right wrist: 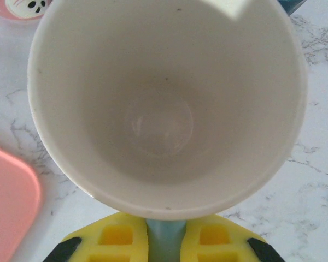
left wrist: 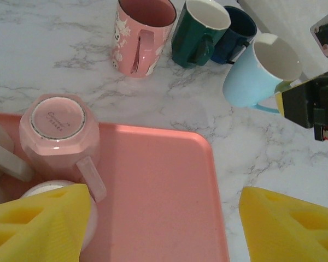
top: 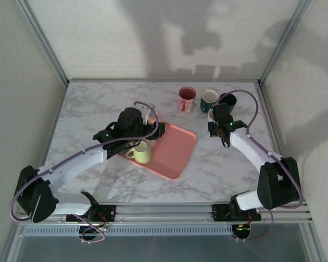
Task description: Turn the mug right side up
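Left wrist view, left side of the frame: the pale pink mug stands upside down on the pink tray, its base up and its handle pointing toward the lower right. This is the mug we judge has yet to be turned. Our left gripper hovers over the tray with its yellow fingers spread wide and nothing between them.

Toward the upper right of that frame, the light blue mug is held mouth-up above the marble table, near the upright pink mug, green mug and navy mug. In the right wrist view our right gripper is clamped on the blue mug's handle at the bottom of the frame.

We expect the inverted mug to be glazed ceramic: rigid, fairly weighty, slick under the pads, and liable to chip if it tips against the tray. Its faceted sides offer flat faces, so we would take it across two opposite facets low on the body, or pinch the handle as the right gripper does with the blue mug. The handle grip makes rotating easier but lets the body swing.

A second pale rim lies close beside it at the lower left, partly hidden by our finger. We cannot tell whether they touch, so room there looks tight.
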Controlling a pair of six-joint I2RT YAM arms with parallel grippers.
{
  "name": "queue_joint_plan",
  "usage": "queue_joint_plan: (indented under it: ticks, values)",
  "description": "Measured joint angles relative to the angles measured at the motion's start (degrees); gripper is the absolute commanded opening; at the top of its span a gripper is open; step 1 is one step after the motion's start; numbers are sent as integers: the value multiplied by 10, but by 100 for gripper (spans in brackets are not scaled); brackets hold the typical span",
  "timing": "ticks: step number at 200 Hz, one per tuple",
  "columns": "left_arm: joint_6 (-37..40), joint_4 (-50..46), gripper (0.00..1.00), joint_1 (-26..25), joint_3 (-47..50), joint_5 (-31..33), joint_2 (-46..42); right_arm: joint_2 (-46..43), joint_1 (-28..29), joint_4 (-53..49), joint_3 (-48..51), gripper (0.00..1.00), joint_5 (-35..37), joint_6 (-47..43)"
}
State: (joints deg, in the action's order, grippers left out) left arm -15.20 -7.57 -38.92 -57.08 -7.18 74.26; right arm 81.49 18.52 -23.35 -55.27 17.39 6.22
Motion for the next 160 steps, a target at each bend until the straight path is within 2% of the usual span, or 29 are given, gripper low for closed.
queue_joint_plan:
  ticks: [109,132,160]
  values:
    - [0,5,73,0,18,6,0,87,-23,68,0,1,-9,16]
    - [0,5,73,0,18,6,0,97,-23,85,-1,8,-8,18]
    - [0,5,73,0,18,7,0,105,-23,97,-5,24,-7,21]
